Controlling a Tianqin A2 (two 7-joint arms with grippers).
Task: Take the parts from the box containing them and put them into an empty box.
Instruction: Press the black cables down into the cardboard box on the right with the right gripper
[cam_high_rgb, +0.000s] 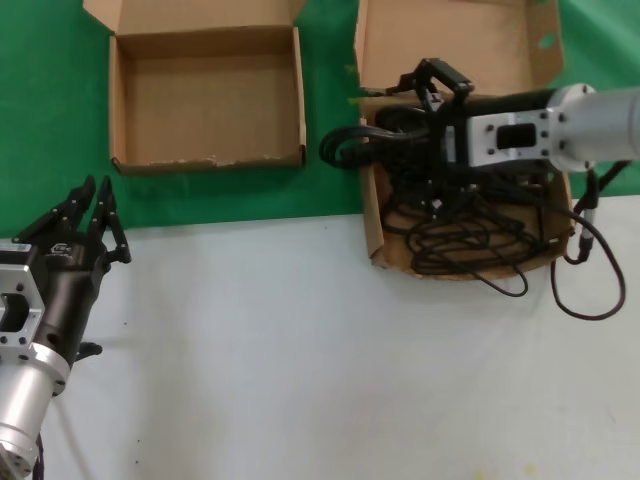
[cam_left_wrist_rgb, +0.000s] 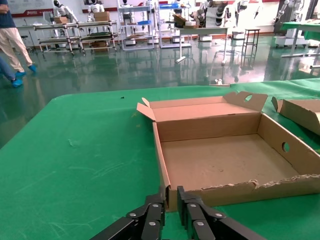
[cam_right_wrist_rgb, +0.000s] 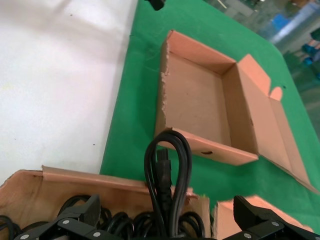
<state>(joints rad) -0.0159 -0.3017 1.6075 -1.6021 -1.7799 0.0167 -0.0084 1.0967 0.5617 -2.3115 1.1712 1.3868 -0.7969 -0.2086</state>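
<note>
Cords fill the larger box at the bench's far right in the head view, a tangled black heap too knotted to count, with one thin cable trailing over that box's near rim onto the pale sheet. Two cardboard boxes show here in all; the smaller box sits on the green cloth toward the far left, bare inside. The right gripper reaches across the larger box with a doubled loop of cord jutting past the box's left wall toward the smaller one; whether the fingers grip it cannot be told from this view. The left gripper hovers near the bench's left edge, over the seam between cloth and sheet. Left wrist view adds what the head view hides: the left gripper has its fingers slightly open on nothing, pointing at the ragged front rim of the smaller box, whose right wall has one round hole. Right wrist view shows the right fingers spread wide to either side of the upright cord loop, not pressing it, above the larger box's wall, with the smaller box beyond.
</note>
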